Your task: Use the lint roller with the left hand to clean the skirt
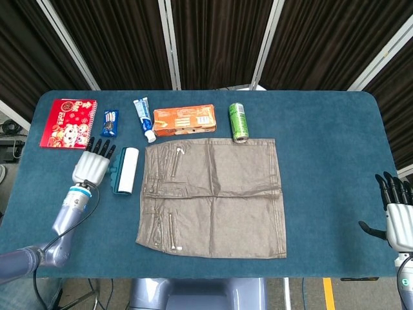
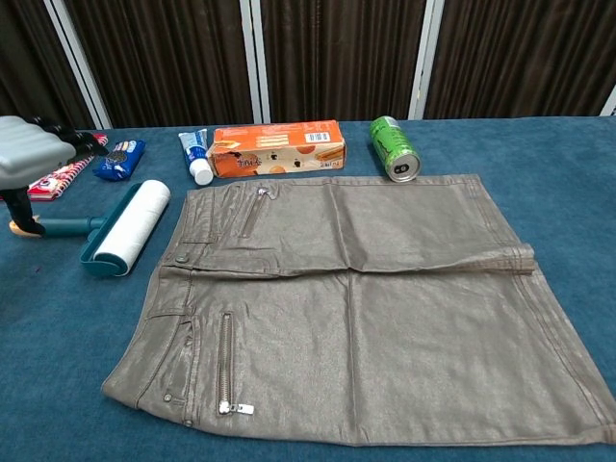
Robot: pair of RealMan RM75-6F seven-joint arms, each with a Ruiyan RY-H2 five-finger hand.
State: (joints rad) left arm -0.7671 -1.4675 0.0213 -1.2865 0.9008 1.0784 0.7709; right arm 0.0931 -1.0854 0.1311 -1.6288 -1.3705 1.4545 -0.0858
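Lint roller lies flat on the blue table, just off the skirt's waistband edge, not on the fabric. White roll points toward the far side, teal handle runs out toward the left hand.

Left hand is above the handle with fingers extended and apart, holding nothing. Looks like the put-down/release end of the job, or a regrasp. Can't tell which from this alone. If more passes are needed, the next move is to close on the handle and bring the roll onto the skirt.

Right hand is parked at the table's right edge, fingers spread, empty.

Visibility: chest view crops the left hand at the frame edge, handle end partly hidden under it. No lint discernible on the skirt, so cleaning result can't be judged.
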